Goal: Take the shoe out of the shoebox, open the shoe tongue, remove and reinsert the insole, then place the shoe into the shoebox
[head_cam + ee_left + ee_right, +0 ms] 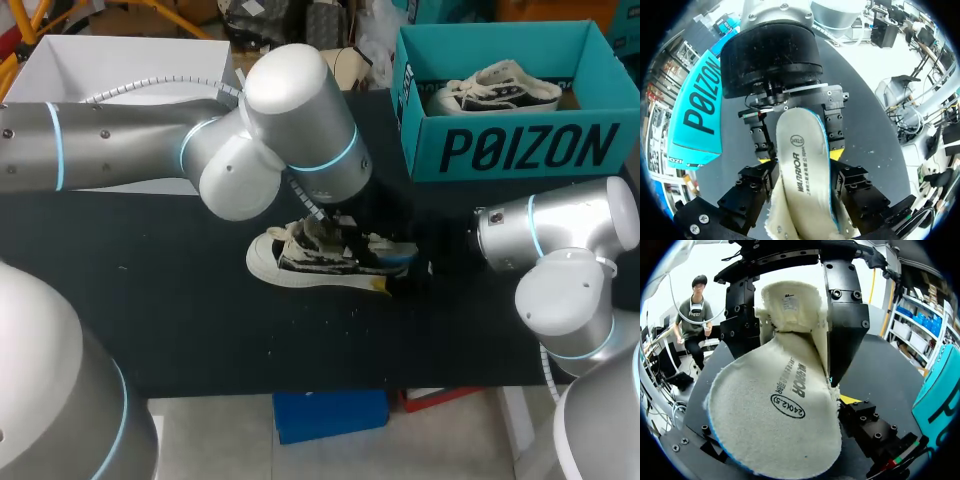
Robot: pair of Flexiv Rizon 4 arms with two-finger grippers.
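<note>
Insole [802,170] sticking up from the shoe, between the left gripper's fingers.
The left gripper is part open around the insole's upper end. The right gripper holds the shoe. The shoe [330,262] lies lengthwise across the mid-worktop [180,320], just under the left arm's wrist, with the shoebox [520,150] well apart.

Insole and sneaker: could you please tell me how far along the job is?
Done: one sneaker is out of the teal shoebox, on the table. In hand: the left gripper is part open around the insole, right gripper close by; whether removing or reinserting, I cannot tell. Left: returning the sneaker to the shoebox.
</note>
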